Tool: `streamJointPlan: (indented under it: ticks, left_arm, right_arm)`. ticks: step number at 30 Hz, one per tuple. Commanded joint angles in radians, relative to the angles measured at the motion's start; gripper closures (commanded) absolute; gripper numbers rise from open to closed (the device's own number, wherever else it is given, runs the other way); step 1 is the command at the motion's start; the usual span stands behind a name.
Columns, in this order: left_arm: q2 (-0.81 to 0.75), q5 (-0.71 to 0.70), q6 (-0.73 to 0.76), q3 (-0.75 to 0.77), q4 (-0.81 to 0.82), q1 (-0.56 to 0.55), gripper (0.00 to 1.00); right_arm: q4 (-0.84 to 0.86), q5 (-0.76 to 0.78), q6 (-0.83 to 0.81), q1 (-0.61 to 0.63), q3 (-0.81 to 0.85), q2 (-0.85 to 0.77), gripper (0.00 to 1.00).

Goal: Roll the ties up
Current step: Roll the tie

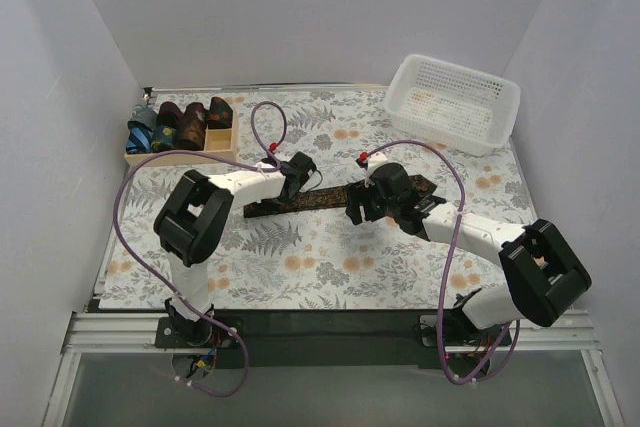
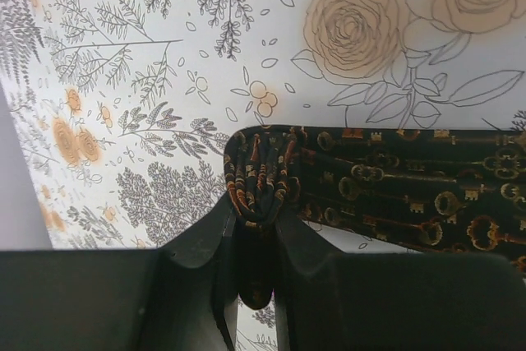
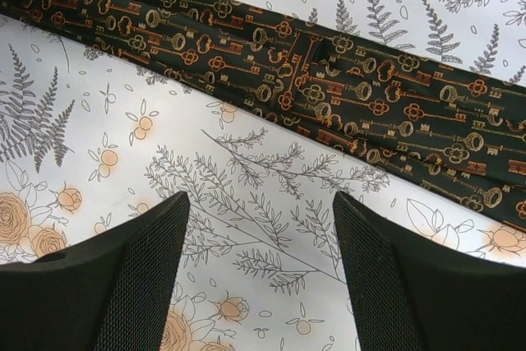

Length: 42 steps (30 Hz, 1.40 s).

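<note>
A dark brown-black tie point(image 1: 325, 197) with a small orange key pattern lies flat across the middle of the floral table cover. My left gripper point(image 1: 293, 185) is at its left part, shut on the tie's rolled-up end point(image 2: 259, 174); the roll sits between my fingers point(image 2: 205, 240) while the rest of the tie point(image 2: 403, 195) runs off to the right. My right gripper point(image 1: 365, 209) is open and empty, its fingers point(image 3: 148, 269) hovering over bare cover just in front of the flat tie point(image 3: 329, 88).
A shallow wooden tray point(image 1: 185, 156) at the back left holds several rolled ties point(image 1: 190, 122). A white mesh basket point(image 1: 455, 102) stands at the back right. White walls close in the table on three sides.
</note>
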Motion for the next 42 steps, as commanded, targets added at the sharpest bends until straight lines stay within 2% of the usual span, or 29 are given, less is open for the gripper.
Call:
streamJointPlan:
  ticks: [1, 6, 14, 19, 28, 42]
  left_arm:
    - [0.068, -0.086, -0.062, 0.046, -0.054, -0.038, 0.86]
    - [0.135, -0.101, -0.085, 0.092, -0.096, -0.077, 0.83]
    - [0.201, -0.118, -0.088, 0.184, -0.145, -0.127, 0.71]
    - [0.231, -0.115, -0.083, 0.215, -0.163, -0.14, 0.69]
    - [0.235, -0.072, -0.071, 0.229, -0.146, -0.157, 0.52]
    - [0.152, -0.029, -0.076, 0.264, -0.183, -0.162, 0.44]
  right_arm:
    - [0.013, 0.024, -0.008, -0.005, -0.008, -0.031, 0.35]
    - [0.014, 0.021, -0.008, -0.009, -0.016, -0.037, 0.35]
    - [0.022, 0.012, -0.005, -0.011, -0.017, -0.025, 0.35]
    - [0.028, 0.006, -0.004, -0.014, -0.024, -0.022, 0.35]
    - [0.037, -0.005, -0.002, -0.014, -0.028, -0.025, 0.35]
    - [0.037, 0.009, -0.001, -0.012, -0.03, -0.055, 0.34]
